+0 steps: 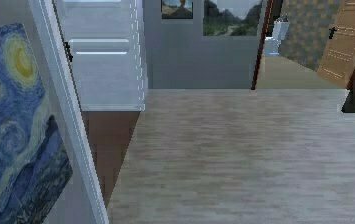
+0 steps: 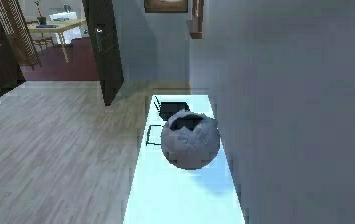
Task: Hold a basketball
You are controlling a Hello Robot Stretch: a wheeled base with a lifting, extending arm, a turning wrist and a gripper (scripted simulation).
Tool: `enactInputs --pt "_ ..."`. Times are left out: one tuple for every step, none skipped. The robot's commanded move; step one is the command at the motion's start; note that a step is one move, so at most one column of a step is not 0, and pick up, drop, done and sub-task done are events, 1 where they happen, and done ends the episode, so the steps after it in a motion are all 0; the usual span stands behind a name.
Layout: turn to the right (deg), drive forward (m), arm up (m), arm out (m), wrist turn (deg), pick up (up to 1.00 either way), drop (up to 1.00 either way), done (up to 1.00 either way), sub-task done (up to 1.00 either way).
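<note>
Tool state and arm pose: cannot tell. Grey mottled ball (image 2: 190, 142) appeared over the pale counter (image 2: 160, 195) beside the wall. A dark thin-framed object (image 2: 168, 106) stood at its 11 o'clock.

Hallway with pale floor and doors ahead

A swirling blue and yellow painting (image 1: 20, 120) stands close at the left edge, beside a white frame (image 1: 70, 120). Behind it is a white door (image 1: 103, 55) above a strip of dark floor (image 1: 107, 140). Pale plank floor (image 1: 235, 150) runs to a grey wall (image 1: 200, 60) with two pictures (image 1: 232, 17). At the right, a dark-framed doorway (image 1: 264, 45) shows something white (image 1: 276, 38), and a wooden door (image 1: 345, 45) stands ajar.
</note>
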Motion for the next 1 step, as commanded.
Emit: enactInputs --pt "0.0 0.00 0.50 0.00 0.0 0.00 0.00 0.00 0.00"
